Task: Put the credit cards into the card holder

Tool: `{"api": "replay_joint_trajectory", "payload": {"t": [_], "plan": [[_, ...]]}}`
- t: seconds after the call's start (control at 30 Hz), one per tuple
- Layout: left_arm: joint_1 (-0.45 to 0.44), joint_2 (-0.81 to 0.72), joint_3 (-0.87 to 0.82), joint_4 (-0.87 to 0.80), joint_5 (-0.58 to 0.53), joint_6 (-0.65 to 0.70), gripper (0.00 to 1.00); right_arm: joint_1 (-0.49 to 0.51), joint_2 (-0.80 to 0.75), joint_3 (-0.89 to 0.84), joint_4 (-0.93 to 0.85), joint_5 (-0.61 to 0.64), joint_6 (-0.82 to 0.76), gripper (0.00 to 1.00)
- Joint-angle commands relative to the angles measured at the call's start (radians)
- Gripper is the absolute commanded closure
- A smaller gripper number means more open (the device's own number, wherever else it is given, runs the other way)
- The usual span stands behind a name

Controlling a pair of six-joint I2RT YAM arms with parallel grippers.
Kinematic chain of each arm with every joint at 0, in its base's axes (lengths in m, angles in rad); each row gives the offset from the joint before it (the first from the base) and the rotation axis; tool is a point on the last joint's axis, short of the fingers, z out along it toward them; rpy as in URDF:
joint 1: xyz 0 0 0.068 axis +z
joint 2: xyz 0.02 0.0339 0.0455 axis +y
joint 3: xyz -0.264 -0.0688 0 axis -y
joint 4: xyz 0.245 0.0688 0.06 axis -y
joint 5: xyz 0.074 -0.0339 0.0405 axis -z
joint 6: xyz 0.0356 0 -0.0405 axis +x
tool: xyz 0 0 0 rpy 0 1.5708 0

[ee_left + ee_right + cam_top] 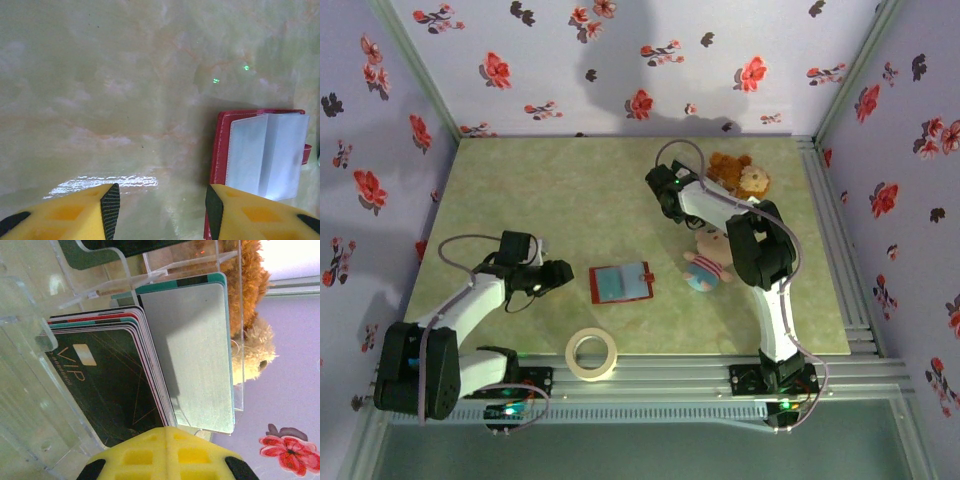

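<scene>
Red card holder (621, 283) is lying open, pockets up, toward the near edge of the table (500, 190). The left gripper (162, 205) is hovering just beside its left side, jaws spread around nothing. By the far edge, the right gripper (166, 440) is meeting the credit cards (120, 390) standing in a clear stand (30, 405) beside a teddy bear (252, 315), jaws pressed together; whether they are pinching a card, I cannot tell.
</scene>
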Motion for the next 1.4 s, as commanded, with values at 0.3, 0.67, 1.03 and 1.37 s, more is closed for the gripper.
{"api": "replay_joint_trajectory", "payload": {"t": [0.3,0.67,1.03,1.37], "plan": [[0.009,0.007,0.044,-0.039,-0.001,0.043,0.47,-0.047,-0.136,0.071,-0.172,-0.275,0.151,0.60],[0.009,0.007,0.055,-0.030,0.035,0.031,0.47,-0.329,-0.448,-0.262,0.169,-0.887,0.297,0.40],[0.009,0.009,0.052,-0.018,0.037,0.012,0.47,-0.503,-0.330,-0.180,0.279,-1.172,0.282,0.45],[0.009,-0.001,0.049,-0.027,0.033,0.010,0.47,-0.505,-0.147,-0.004,0.189,-1.357,0.169,0.51]]}}
